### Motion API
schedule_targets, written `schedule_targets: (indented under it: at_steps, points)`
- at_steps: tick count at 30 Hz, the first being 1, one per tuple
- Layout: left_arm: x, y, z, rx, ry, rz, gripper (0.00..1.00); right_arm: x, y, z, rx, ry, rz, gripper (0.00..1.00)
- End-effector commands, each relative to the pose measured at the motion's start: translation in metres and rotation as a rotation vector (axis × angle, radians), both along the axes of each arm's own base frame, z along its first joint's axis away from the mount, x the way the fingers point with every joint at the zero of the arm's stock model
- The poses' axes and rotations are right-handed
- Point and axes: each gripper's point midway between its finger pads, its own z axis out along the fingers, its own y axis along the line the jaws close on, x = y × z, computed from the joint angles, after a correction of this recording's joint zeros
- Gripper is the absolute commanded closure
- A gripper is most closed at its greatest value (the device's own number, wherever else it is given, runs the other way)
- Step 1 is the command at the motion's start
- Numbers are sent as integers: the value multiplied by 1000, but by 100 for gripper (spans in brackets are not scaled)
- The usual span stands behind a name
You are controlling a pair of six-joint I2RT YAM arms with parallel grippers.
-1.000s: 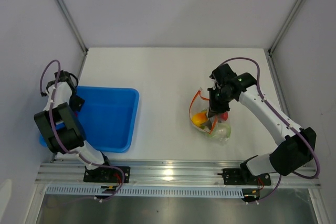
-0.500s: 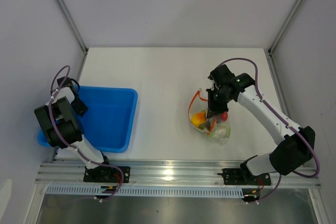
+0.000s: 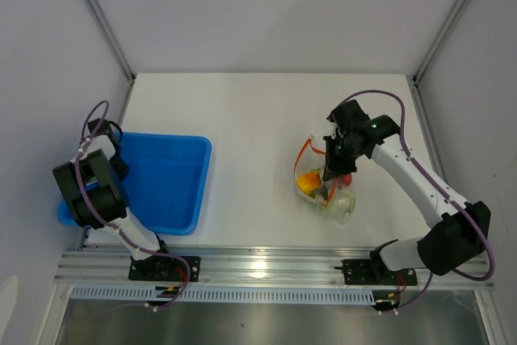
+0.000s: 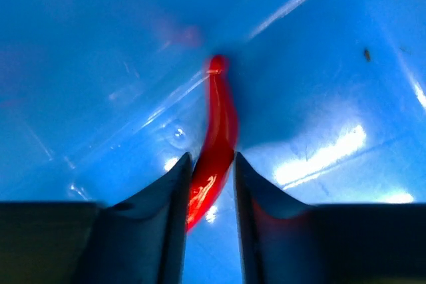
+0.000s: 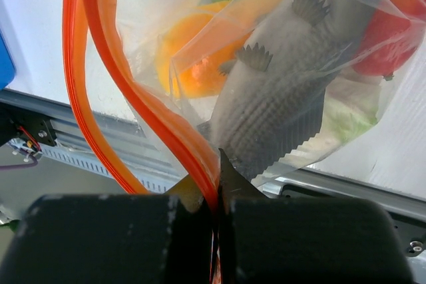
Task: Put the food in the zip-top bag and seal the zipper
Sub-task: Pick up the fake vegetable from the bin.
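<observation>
Your left gripper [image 4: 211,164] has sunk into the blue tray [image 3: 174,199], and its jaws have narrowed onto the red chili [image 4: 219,124], pinching its lower end. Your right gripper [image 5: 216,171] is clamped on the zipper [image 5: 126,84], holding up the zip-top bag [image 3: 327,191], well apart from the tray, with the fish [image 5: 286,78] inside. The chili looks slick and tapered, so a quick lift could squirt it loose. The tray wall stands between the chili and the bag.

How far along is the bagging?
Done: fish, fruit and more sit in the bag. In hand: right gripper pinches the open zipper; left gripper clamps the chili in the tray. Left: bag the chili, then seal the zipper.
</observation>
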Motion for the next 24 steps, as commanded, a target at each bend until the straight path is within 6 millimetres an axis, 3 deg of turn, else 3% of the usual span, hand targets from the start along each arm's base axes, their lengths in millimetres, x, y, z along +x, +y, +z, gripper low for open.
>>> schedule_targets:
  at_steps: [1,6,8,9,16,17,24]
  points:
    - [-11,-6,-1,-33,8,-10,69,6,-2,10,24,-59,-16,100]
    - [-12,-7,5,-24,-1,-16,83,9,-5,13,26,-78,-34,100]
    - [-15,-6,8,-15,1,-2,97,9,-6,14,28,-81,-42,100]
    - [-16,-7,10,-12,-7,13,99,9,-6,15,30,-84,-44,100]
    - [-21,-16,34,-15,-73,104,100,12,-8,17,25,-90,-50,100]
    - [-29,-18,38,2,-50,124,99,12,-8,15,19,-81,-50,100]
    - [-22,-55,78,-100,-256,115,99,13,-5,17,26,-71,-31,100]
